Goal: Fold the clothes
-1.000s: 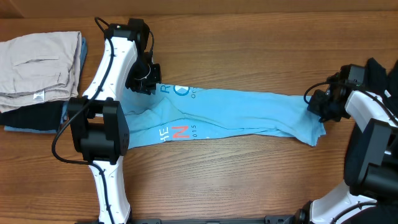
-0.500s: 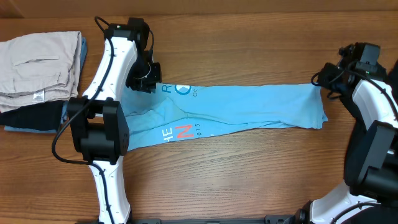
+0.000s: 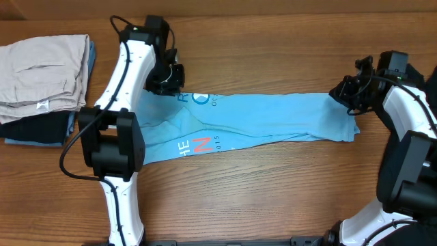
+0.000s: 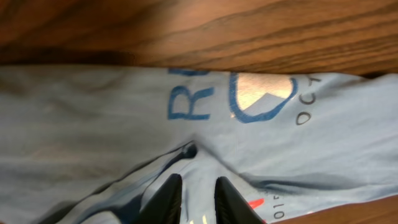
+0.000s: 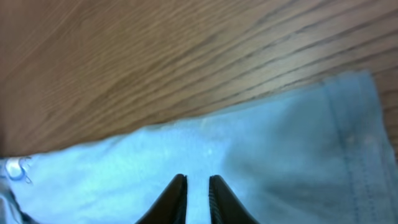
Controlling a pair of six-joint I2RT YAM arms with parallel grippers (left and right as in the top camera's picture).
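The light blue T-shirt (image 3: pixel 259 123) lies in a long band across the table, its white lettering and red mark toward the left end. My left gripper (image 3: pixel 167 80) hovers over the shirt's upper left edge; in the left wrist view its fingers (image 4: pixel 198 183) are slightly parted above the flat cloth (image 4: pixel 93 124), holding nothing. My right gripper (image 3: pixel 341 92) is over the shirt's upper right corner. In the right wrist view its fingers (image 5: pixel 197 180) are narrowly parted above the cloth (image 5: pixel 261 143), with nothing between them.
A beige folded garment (image 3: pixel 41 72) rests on a dark folded one (image 3: pixel 34 128) at the far left. Bare wooden table (image 3: pixel 273 41) lies behind and in front of the shirt. Both arm bases stand at the front edge.
My right gripper carried the shirt's right end back and spread it flat, then shifted slightly left over the corner. My left gripper moved a little up and to the right.
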